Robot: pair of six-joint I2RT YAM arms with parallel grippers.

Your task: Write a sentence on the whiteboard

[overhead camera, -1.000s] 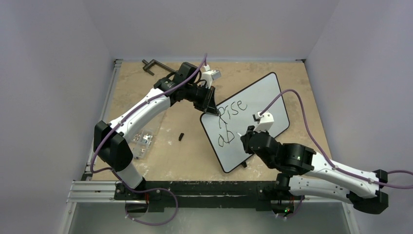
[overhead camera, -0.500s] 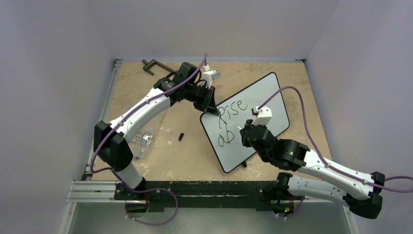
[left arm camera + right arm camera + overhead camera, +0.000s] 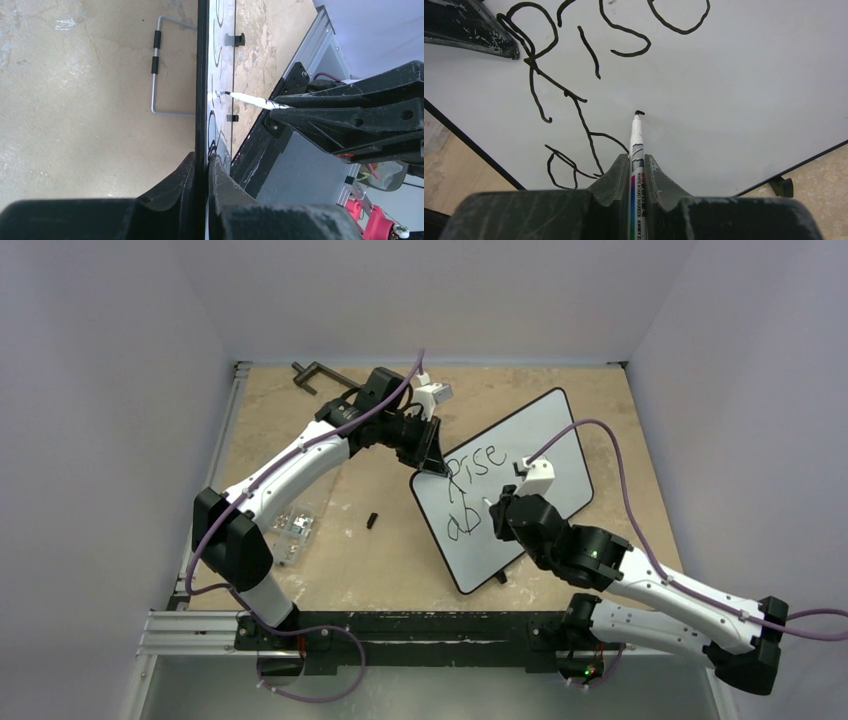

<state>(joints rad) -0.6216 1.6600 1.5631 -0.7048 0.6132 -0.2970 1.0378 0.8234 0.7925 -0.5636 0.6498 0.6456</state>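
Your right tool (image 3: 637, 165) is clamped on a marker (image 3: 636, 137). The marker's tip touches the whiteboard (image 3: 545, 435) at a small dash, just right of the second line's first letters and below "Rise". Your left tool (image 3: 201, 162) is pinched shut on the whiteboard's left rim, propping it tilted on the desk (image 3: 390, 560), right of centre. The sentence (image 3: 480, 464) is partly written. To write the next letter well, press lightly so the whiteboard does not rock in the left grip, draw slow strokes, and leave room from the neighbouring loops.
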